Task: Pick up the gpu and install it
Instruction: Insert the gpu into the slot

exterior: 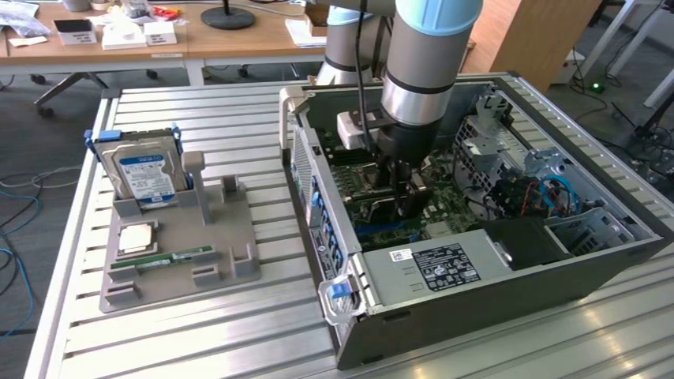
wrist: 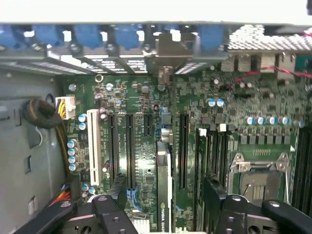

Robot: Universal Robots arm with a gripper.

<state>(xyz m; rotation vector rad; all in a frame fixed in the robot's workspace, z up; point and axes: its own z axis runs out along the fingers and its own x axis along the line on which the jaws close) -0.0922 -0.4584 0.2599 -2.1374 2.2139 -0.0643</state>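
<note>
Jaws spread wide, holding nothing. You've got one on each side of the gpu, and both look clear of it. The gpu stands edge-up in a slot on the motherboard, just beside the black expansion slots. Its metal end reaches the rear wall by the blue latches. The CPU socket sits off to one side.

Step in hand, I'd say: letting go after insertion. The card looks placed, but you can't confirm full seating from here. Any next move calls for a straight pull away from the board, with no sideways drift into the card or the RAM slots.

In the exterior view the arm reaches down into the open case on the bench. To the exterior view's left, well apart, the grey holder carries the hard drive.
</note>
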